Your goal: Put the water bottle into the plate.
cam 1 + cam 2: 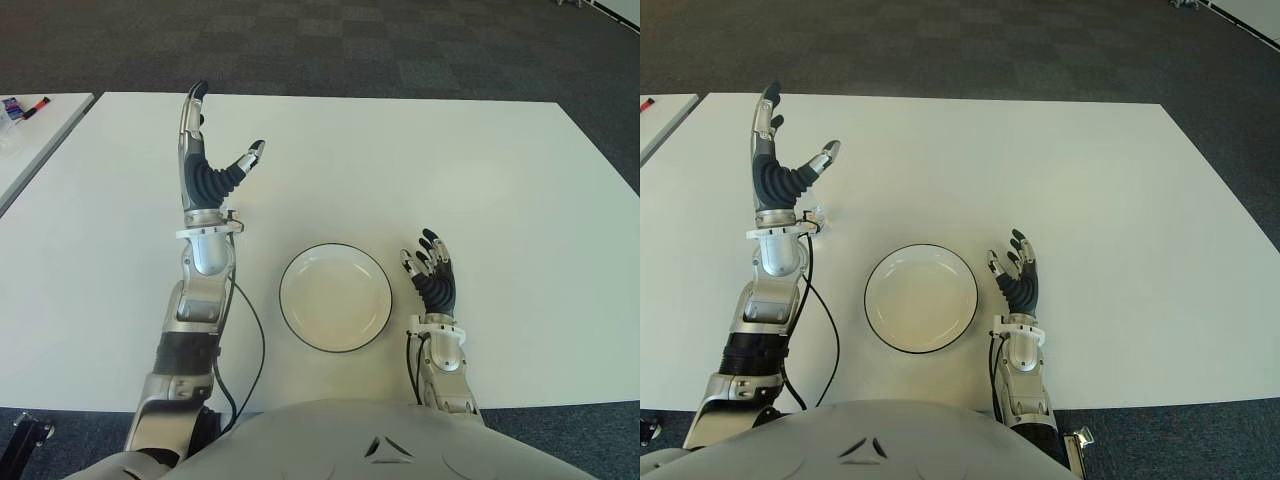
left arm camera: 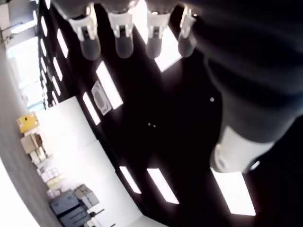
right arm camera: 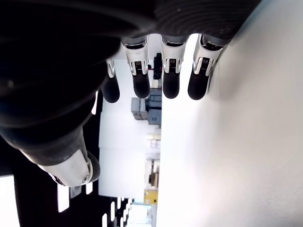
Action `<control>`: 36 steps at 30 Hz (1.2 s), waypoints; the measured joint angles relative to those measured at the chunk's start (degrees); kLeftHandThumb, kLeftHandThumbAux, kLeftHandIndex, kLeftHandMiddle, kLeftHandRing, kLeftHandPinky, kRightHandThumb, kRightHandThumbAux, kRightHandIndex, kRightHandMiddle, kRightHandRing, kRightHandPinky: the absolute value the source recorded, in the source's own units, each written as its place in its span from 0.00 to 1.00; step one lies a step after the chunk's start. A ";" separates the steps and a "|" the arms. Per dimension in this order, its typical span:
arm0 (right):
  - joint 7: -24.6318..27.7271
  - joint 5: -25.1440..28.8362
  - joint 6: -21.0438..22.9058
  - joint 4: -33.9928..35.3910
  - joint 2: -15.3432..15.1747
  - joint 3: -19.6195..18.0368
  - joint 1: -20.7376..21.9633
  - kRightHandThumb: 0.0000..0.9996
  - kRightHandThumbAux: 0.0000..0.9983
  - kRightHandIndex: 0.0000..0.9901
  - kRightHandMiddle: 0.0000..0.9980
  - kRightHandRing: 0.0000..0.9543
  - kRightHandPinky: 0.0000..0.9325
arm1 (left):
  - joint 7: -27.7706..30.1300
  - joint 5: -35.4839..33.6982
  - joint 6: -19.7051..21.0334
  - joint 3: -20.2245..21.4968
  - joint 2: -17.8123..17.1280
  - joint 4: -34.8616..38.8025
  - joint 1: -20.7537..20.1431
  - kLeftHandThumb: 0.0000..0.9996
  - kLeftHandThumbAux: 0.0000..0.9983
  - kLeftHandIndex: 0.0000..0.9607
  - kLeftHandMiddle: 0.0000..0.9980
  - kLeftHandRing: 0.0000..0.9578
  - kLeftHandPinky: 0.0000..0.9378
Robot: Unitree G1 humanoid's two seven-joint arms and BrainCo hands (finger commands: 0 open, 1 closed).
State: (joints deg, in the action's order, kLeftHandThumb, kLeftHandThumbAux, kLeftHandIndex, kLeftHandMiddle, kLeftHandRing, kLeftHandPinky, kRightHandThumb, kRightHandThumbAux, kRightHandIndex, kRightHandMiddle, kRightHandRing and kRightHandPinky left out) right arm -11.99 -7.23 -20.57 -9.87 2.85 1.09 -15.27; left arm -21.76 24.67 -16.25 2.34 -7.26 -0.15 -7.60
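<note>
Eye views: you get bright, even light from above on the white table (image 1: 420, 160), with no harsh glare. Shadows are soft and short; a faint one sits inside the plate (image 1: 335, 297) rim. The dark carpet (image 1: 330, 45) at the far edge reads clearly. Both eye views are sharp, straight edges bowing slightly toward the corners.

Left wrist view: you look up at long ceiling lights (image 2: 109, 84), blown out against a dark ceiling (strong contrast). The fingers (image 2: 124, 40) close to the lens are soft and blurred.

Right wrist view: the tabletop washes out to near white, and the nearest fingers (image 3: 141, 78) show dark, out of focus.
</note>
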 measured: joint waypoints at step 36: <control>0.62 1.05 -3.46 -2.88 0.04 -0.41 1.21 0.44 0.73 0.15 0.12 0.11 0.15 | -9.11 5.29 3.84 1.45 -6.18 -11.74 -4.93 0.15 0.76 0.00 0.03 0.03 0.07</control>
State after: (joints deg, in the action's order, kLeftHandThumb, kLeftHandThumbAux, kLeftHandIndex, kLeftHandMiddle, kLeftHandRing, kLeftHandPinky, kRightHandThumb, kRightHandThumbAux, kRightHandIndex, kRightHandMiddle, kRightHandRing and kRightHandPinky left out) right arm -11.37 -6.19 -24.02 -12.75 2.88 0.68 -14.06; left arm -30.87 29.96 -12.41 3.79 -13.44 -11.89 -12.53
